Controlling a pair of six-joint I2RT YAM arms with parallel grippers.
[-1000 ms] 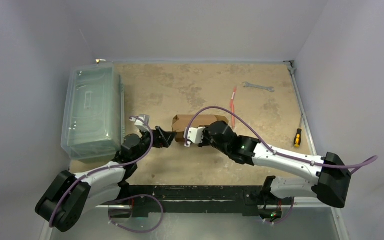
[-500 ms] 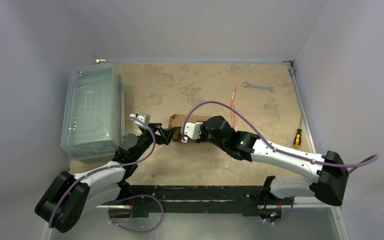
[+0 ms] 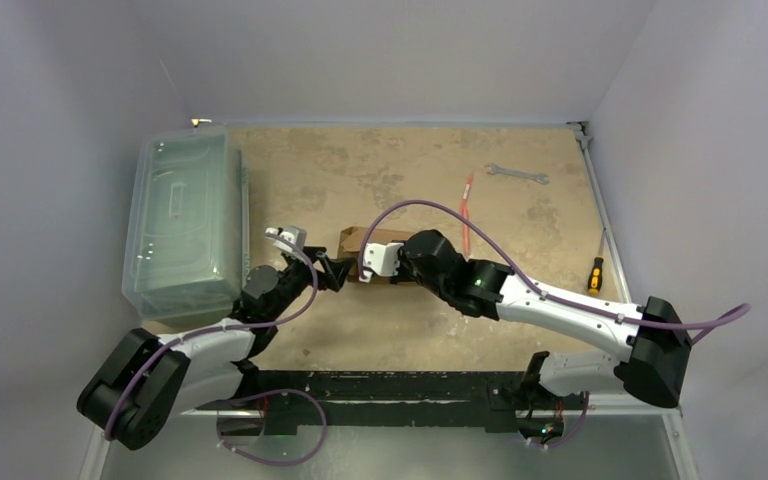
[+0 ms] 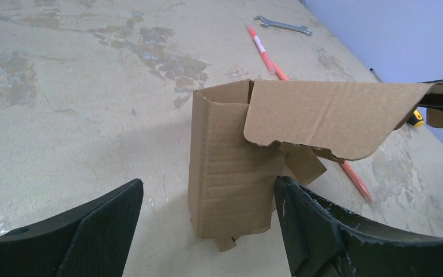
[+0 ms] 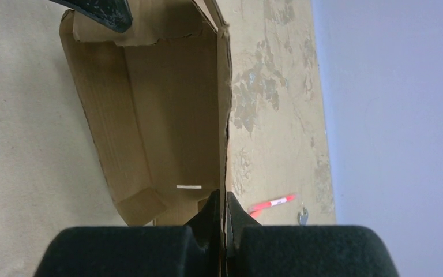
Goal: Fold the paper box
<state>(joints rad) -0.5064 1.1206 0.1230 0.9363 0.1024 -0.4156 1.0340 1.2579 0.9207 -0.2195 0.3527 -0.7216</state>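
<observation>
Top external view puts the plain brown corrugated cardboard paper box [image 3: 358, 240] near the middle of the mottled tan desk [image 3: 360, 170], half-formed and largely hidden under the two wrists. From the left wrist camera it stands upright on the desk, a narrow folded wall section with a wavy-edged flap reaching out to the right from its upper corner and a small tab poking out at its foot.

The right gripper [image 5: 226, 203] has its fingers pressed together on the thin edge of one cardboard wall, pinching it; its own camera looks along that wall into the box's open hollow. The left gripper [image 4: 207, 190] is spread wide, with one black finger on either side of the box's near end. Whether either finger touches the cardboard I cannot tell.

Along the desk's left edge sits a large clear plastic bin [image 3: 185, 225]. Just right of the box lies a thin orange-red stick [image 3: 466, 215]. Farther back is a silver open-ended wrench [image 3: 516, 174], and at the right edge a screwdriver with a yellow-and-black handle [image 3: 595, 275] — both well apart from the box.
</observation>
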